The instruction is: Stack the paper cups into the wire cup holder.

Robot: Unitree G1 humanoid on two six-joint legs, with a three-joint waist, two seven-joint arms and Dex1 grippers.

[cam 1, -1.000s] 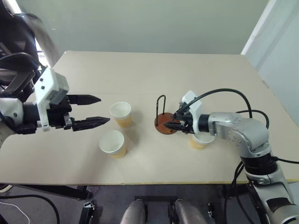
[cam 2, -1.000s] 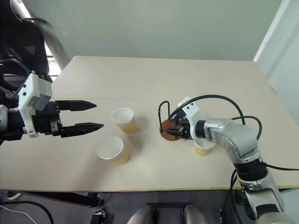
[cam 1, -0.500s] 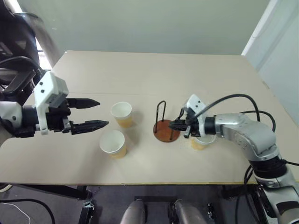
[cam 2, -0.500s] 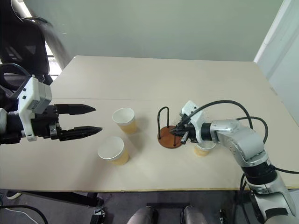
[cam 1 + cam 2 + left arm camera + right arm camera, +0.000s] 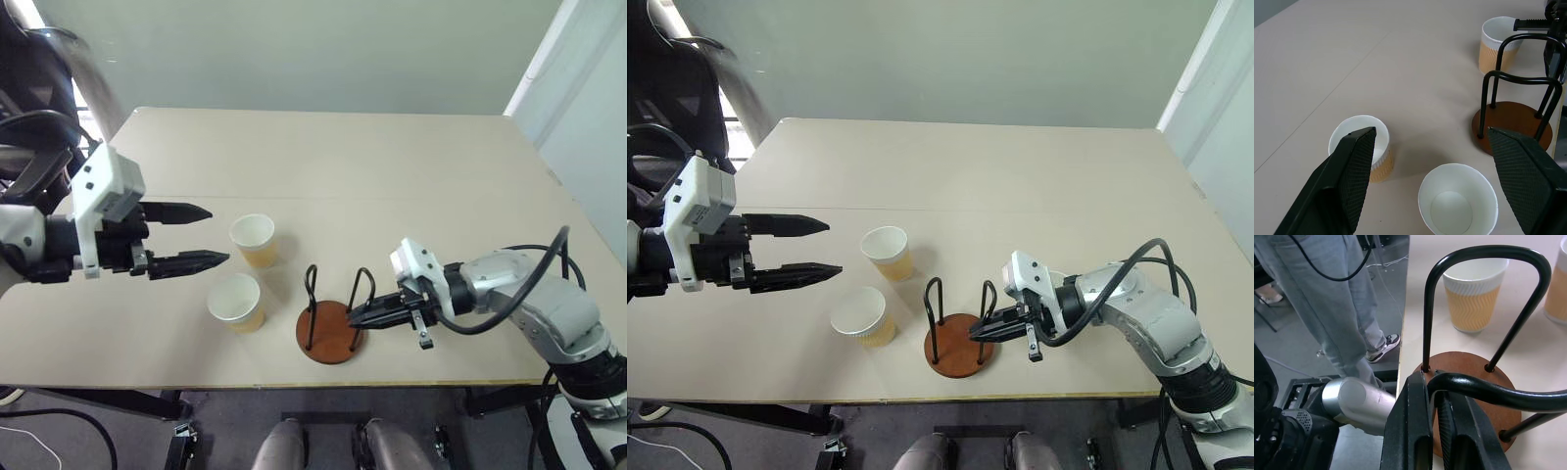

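The wire cup holder (image 5: 330, 334), a reddish-brown disc with two black wire loops, stands near the table's front edge. My right gripper (image 5: 355, 317) is shut on one of its loops, near its upper bend. Two paper cups stand upright left of it, one further back (image 5: 254, 240) and one nearer the front (image 5: 236, 302). In the left wrist view a third cup (image 5: 1497, 43) stands beyond the holder; my right arm hides it in the head views. My left gripper (image 5: 217, 235) hangs open just left of the two cups, holding nothing.
The tan table (image 5: 323, 166) stretches bare behind the cups. Its front edge (image 5: 294, 383) runs close under the holder. A person's legs in jeans (image 5: 1347, 298) stand on the floor beside the table in the right wrist view.
My right gripper has closed on a wire loop and drawn the holder back toward the table's front edge and slightly left. The third cup is now hidden behind my right arm. The left gripper stayed put.
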